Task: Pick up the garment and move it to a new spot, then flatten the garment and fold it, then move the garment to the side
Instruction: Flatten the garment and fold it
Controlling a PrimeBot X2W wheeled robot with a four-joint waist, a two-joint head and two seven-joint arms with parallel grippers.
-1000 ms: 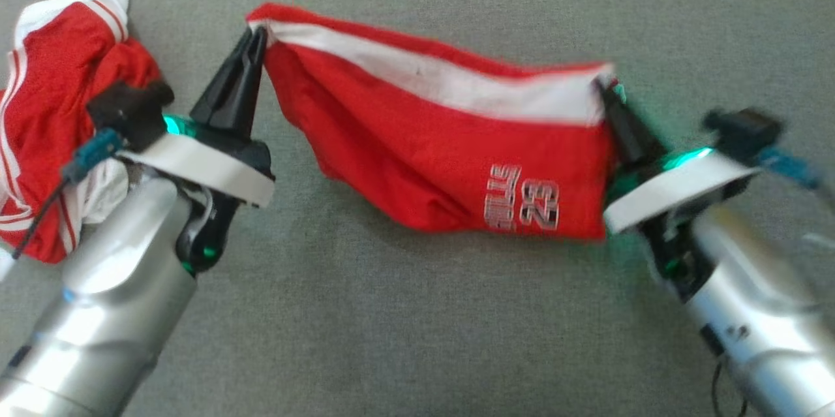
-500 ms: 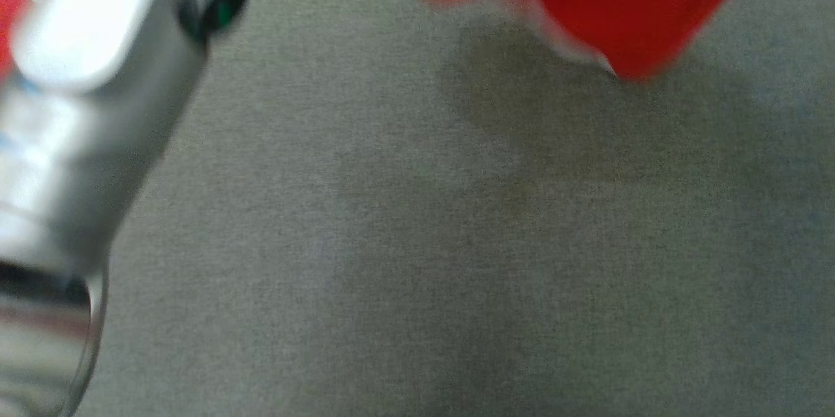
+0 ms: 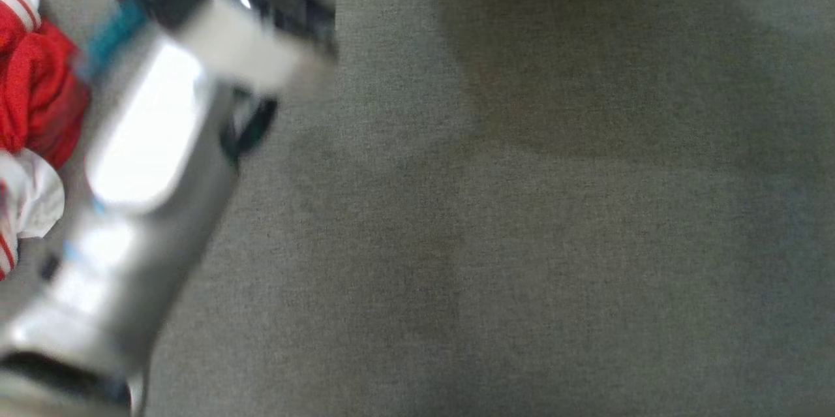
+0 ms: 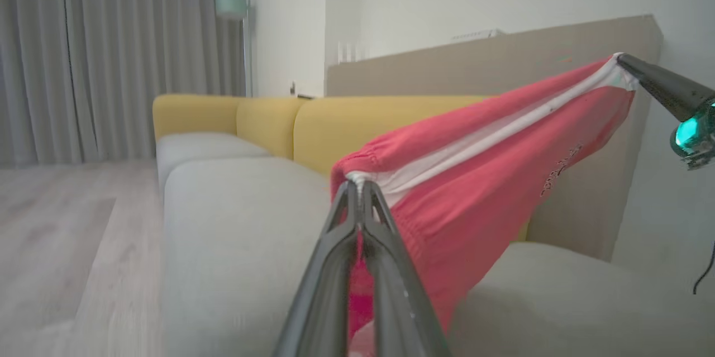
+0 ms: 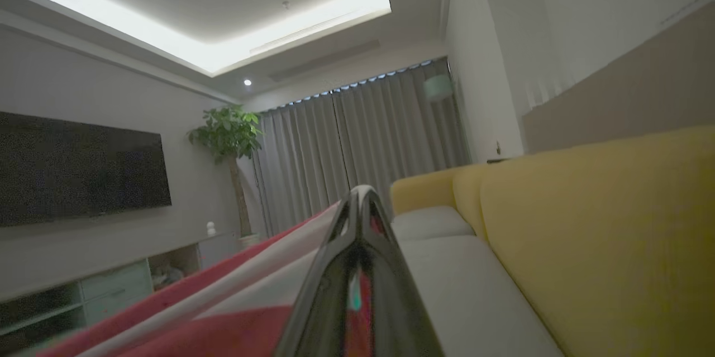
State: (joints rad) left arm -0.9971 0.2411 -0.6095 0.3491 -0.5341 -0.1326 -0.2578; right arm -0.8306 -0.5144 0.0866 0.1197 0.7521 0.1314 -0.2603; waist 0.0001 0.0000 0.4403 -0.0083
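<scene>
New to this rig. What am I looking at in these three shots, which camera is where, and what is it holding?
It is a wheeled robot with two arms, each ending in a two-fingered tool. One picture comes from its head, looking down at a grey cushion surface; the blurred silver shape there is its left arm, with a second heap of red and white clothes at the left edge. The other two come from cameras on the wrists, looking along each tool's fingers. In the left wrist view, the left tool is shut on one end of the waistband of the red shorts, and the right tool grips the hem of a leg, so the shorts hang stretched between them above a sofa with yellow backs. The right wrist view shows the right tool pinching that same fabric.
</scene>
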